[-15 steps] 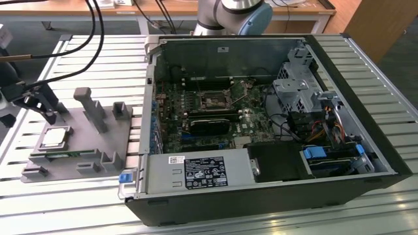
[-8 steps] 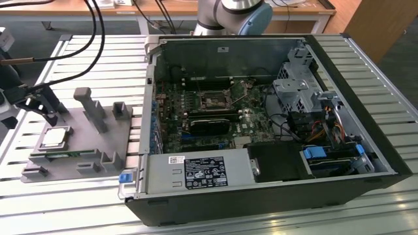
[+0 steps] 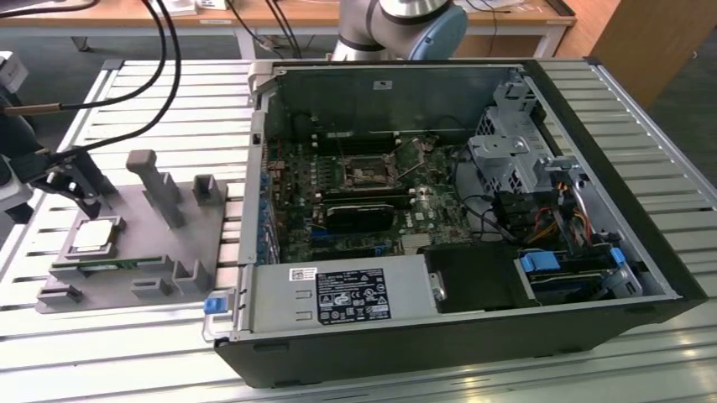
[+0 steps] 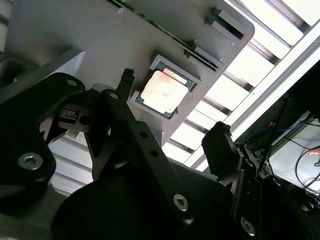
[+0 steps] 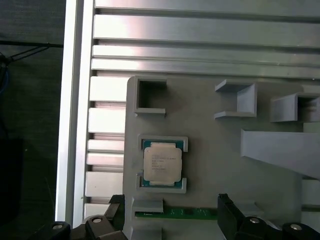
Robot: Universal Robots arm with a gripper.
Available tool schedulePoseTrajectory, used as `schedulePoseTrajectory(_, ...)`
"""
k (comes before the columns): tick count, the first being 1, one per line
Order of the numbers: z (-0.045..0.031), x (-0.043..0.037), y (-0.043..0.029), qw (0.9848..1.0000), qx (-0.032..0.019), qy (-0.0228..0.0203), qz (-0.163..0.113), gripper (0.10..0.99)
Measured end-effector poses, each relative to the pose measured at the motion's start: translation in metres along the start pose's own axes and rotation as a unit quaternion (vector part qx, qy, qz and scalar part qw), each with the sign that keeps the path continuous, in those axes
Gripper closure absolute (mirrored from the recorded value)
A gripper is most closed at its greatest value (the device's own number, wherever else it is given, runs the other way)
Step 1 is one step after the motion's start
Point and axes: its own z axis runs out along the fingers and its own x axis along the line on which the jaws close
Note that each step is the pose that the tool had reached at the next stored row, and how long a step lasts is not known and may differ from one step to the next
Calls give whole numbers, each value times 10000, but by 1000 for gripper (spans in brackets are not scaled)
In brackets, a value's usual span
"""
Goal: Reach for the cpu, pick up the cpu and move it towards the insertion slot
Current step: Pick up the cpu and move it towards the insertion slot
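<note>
Pincer [image 5: 170, 206] open wide, holds nothing. Cpu [image 5: 162, 163] lies flat in square nest of grey holder [image 5: 210, 145], just past pincer tips, in line with gap, untouched. Looks small, light, hard, easy to hurt. Best grab by side edges.

Lab: slotted bench [image 3: 112, 361], opened computer [image 3: 448, 357]

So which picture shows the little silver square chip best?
The first wrist view: the cpu faces the camera squarely, whole, seated in a recess of the grey fixture. The second wrist view shows the cpu slanted, with glare. The exterior view shows the cpu small, at the exterior view's left.
</note>
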Motion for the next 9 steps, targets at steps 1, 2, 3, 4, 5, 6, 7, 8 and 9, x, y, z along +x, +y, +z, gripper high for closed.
schedulePoseTrajectory(1, 7, 0, -1, 10000, 0, 0, 0, 263)
schedulePoseTrajectory(2, 13, 0, -2, 10000, 0, 0, 0, 263)
schedulePoseTrajectory(3, 20, 0, -3, 10000, 0, 0, 0, 263)
schedulePoseTrajectory(4, 27, 0, -4, 10000, 0, 0, 0, 263)
schedulePoseTrajectory(5, 33, 0, -6, 10000, 0, 0, 0, 263)
schedulePoseTrajectory(6, 41, 0, -7, 10000, 0, 0, 0, 263)
schedulePoseTrajectory(7, 49, 0, -7, 10000, 0, -1, 0, 263)
schedulePoseTrajectory(8, 56, 0, -8, 10000, 0, 0, 0, 263)
schedulePoseTrajectory(9, 63, 0, -8, 10000, 0, 0, 0, 263)
